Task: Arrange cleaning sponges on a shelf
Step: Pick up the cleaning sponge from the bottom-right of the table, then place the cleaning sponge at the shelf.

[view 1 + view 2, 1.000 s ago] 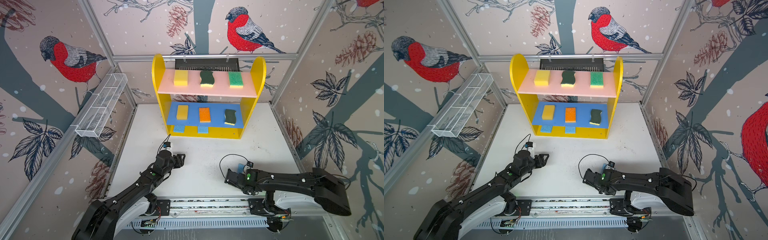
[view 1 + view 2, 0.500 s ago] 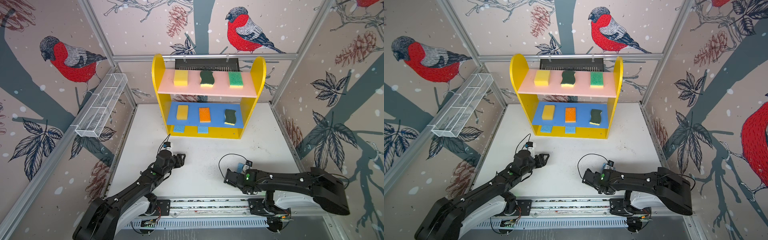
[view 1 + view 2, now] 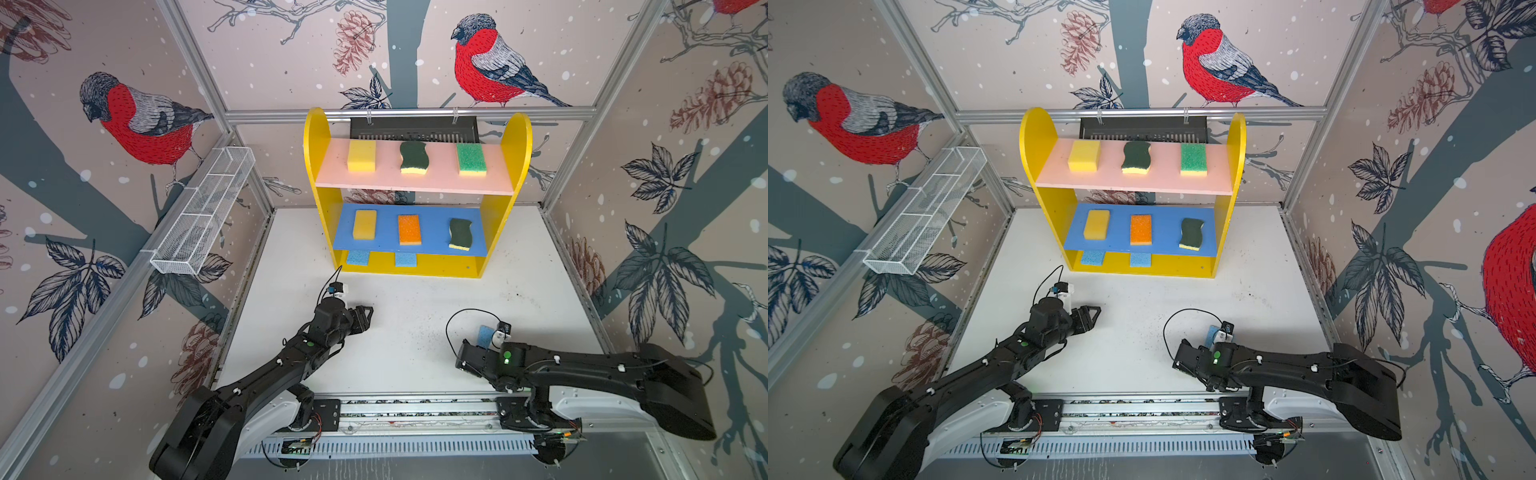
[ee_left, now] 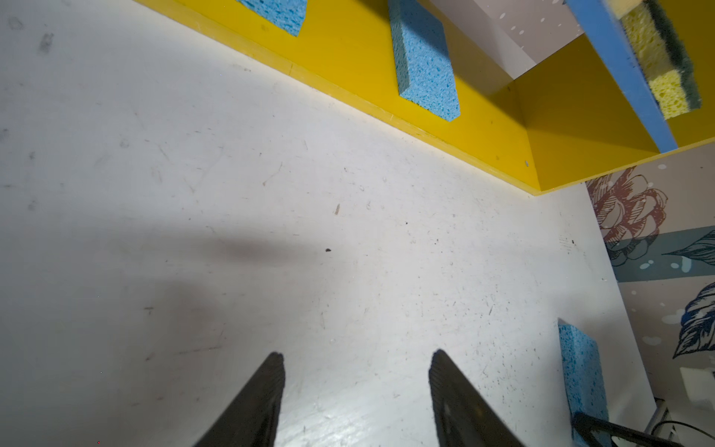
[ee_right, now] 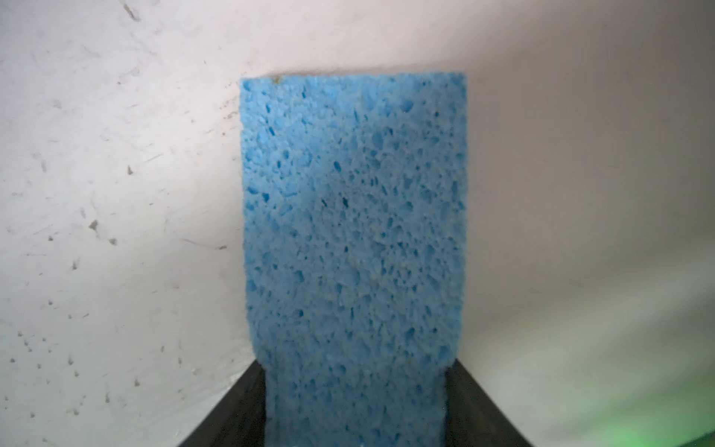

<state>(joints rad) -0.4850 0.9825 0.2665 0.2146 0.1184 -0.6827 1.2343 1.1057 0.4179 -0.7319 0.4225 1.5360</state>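
Blue sponge (image 3: 484,335) in both top views: off shelf (image 3: 440,266), at its 5 o'clock, by R arm (image 3: 582,365). L wrist: L gripper (image 4: 356,354) wide, empty, over table (image 4: 232,193). R wrist: R gripper (image 5: 356,365) fingers squeeze sponge's sides, holding it.

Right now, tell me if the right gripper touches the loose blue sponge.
Touching. Right wrist view: the right gripper has its fingers squeezing the blue sponge inward.

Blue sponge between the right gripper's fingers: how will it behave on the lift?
Probably soft: the blue sponge narrows where the right gripper pinches it. Likely light, given its open pores. Flat and rectangular, so unlikely to roll; the rough foam should resist slipping.
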